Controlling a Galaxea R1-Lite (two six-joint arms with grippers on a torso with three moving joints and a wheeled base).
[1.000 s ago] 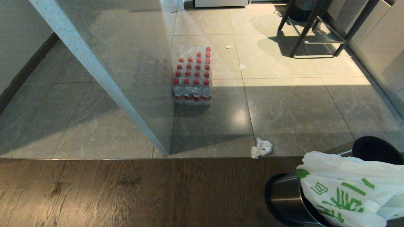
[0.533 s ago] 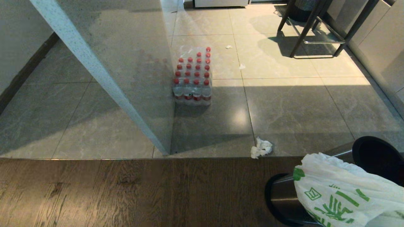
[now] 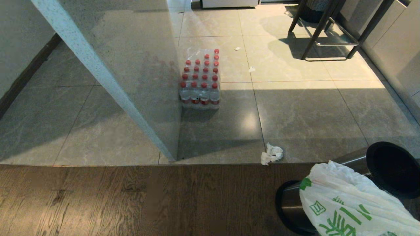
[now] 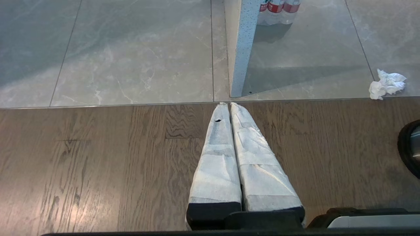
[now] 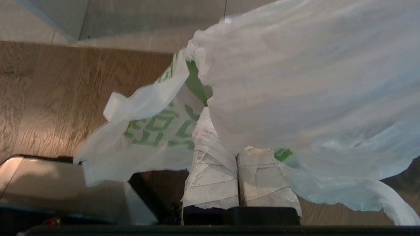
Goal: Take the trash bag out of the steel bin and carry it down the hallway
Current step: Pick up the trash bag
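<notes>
The steel bin stands upright on the wooden floor at the lower right of the head view, its dark mouth facing up. Its black rim also shows in the left wrist view. The white trash bag with green print drapes over the bin's body and runs off the bottom edge. My right gripper is shut on the trash bag, with plastic covering its tips. My left gripper is shut and empty over the wood. The hallway's glossy grey tiles stretch ahead.
A shrink-wrapped pack of red-capped bottles stands beside a white speckled wall corner. A crumpled tissue lies at the tile edge. Dark stool legs and cabinets are at the far right.
The trash bag has slid down and to the left in the head view, uncovering more of the bin's mouth. The left gripper has not moved.
</notes>
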